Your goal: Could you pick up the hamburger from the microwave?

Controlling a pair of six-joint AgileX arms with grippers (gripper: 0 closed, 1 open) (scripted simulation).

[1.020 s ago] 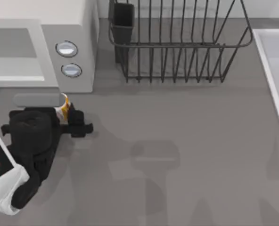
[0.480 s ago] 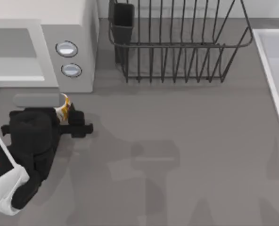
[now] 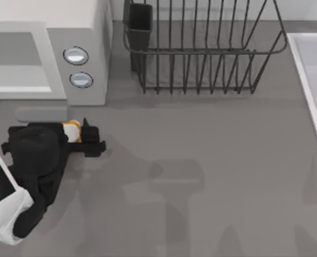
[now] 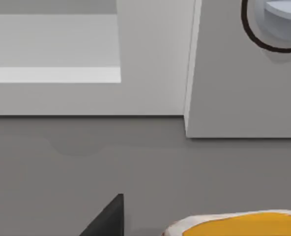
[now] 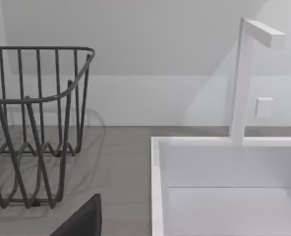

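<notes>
Grey tabletop, left side: the white boxy microwave (image 3: 46,53) stands with its cavity open. Left gripper (image 3: 79,135) is open at the small orange-yellow and tan hamburger (image 3: 72,130), just outside the opening — extraction step. Next move calls for lifting clear. Right arm is parked near the white sink (image 5: 224,187).

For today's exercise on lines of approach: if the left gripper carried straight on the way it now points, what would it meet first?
Open at the hamburger, the left gripper points toward the microwave. It would probably meet the front around the open cavity, beside the knob panel, though depth is uncertain.
</notes>
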